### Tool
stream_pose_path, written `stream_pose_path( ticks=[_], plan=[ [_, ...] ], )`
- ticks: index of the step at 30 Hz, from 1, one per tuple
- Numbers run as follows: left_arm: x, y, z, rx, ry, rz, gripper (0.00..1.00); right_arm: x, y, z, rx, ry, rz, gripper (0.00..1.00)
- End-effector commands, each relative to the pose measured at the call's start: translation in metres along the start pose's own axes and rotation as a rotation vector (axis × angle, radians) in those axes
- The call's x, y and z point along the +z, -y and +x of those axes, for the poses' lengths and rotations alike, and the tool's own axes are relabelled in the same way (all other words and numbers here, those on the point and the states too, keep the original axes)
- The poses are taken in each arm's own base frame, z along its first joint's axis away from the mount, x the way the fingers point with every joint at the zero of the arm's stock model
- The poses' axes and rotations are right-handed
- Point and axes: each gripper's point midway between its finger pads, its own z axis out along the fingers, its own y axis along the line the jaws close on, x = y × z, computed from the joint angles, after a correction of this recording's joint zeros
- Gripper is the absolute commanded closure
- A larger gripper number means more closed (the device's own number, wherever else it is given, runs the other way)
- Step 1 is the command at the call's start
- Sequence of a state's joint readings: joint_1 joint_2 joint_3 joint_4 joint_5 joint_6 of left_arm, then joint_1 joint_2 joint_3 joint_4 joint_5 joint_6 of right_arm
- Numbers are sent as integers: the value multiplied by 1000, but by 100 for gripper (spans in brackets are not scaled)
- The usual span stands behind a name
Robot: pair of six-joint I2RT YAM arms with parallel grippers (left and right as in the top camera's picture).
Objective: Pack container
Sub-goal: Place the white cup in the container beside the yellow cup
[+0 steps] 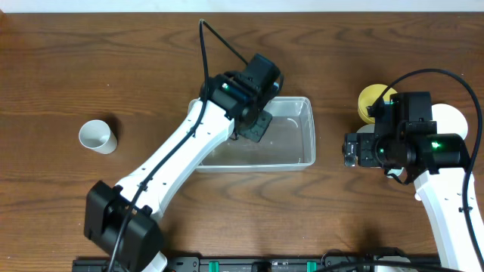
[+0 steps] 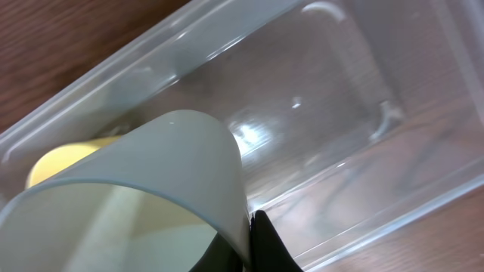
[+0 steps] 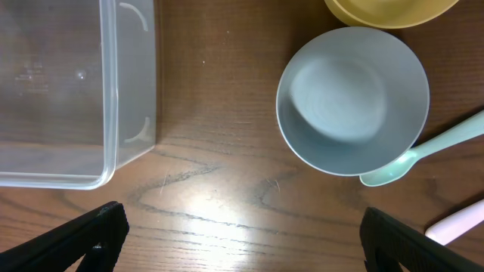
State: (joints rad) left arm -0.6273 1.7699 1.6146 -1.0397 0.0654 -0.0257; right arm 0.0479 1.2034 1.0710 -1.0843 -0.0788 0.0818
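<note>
Step in hand, as judged: set the held item down inside the container.

1. Left gripper (image 1: 254, 127): the jaws are pressed together on the thin wall of a pale cup (image 2: 174, 159), pinching it at the rim. The cup hangs tilted over the left end of the container (image 1: 291, 140), a clear tub at the middle of the table (image 1: 60, 60). Whether the cup's base touches the tub floor cannot be told. A yellow shape (image 2: 57, 162) shows past the cup's rim; what it is cannot be told.
2. Lower the cup until its base rests flat before letting go. Released at this tilt, it would likely roll.
3. Keep the cup tight to the left end so the bare right half is free for other items.
4. Lift straight up afterwards so the fingers do not tip the cup.
5. Right gripper (image 3: 242, 245): the jaws are spread wide and hold nothing. It hovers over bare wood between the container's right end and a white bowl (image 3: 352, 98). A mint spoon (image 3: 423, 151) touches that bowl's rim, and a yellow bowl (image 3: 393, 9) sits beyond.
6. Far left, well apart from the container, a white cup (image 1: 98, 137) stands upright.
</note>
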Motion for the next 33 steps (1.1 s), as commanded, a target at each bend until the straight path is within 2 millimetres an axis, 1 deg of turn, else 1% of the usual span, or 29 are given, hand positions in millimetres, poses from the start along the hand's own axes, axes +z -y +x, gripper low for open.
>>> stream_pose_path(
  ticks=[1,3,7,11,17,21,25,29,31,33],
  plan=[
    [4,-3,-4,-61,-16,64,94,-5,1,-5,-12,16,1,1],
    [11,-9,-2,-87,-42,82,94,-5,1,-5,-12,16,1,1],
    [24,-13,1,-93,-81,103,94,-5,1,-5,-12,16,1,1],
    [38,-14,3,-92,-112,101,94,-5,1,-5,-12,15,1,1],
    [64,-16,6,-95,-162,94,94,-4,1,-3,-12,9,1,1],
    [80,-21,8,-93,-183,69,94,-4,1,-3,-12,6,2,1],
    [89,-32,8,-76,-189,8,94,-4,1,-3,-12,6,1,1],
    [89,-40,4,-56,-173,-36,92,-4,1,-3,-12,6,1,1],
    [89,-41,3,-48,-169,-42,87,-4,1,-3,-12,6,2,1],
    [90,-41,2,-44,-162,-44,85,-4,1,-3,-12,6,2,1]
  ],
)
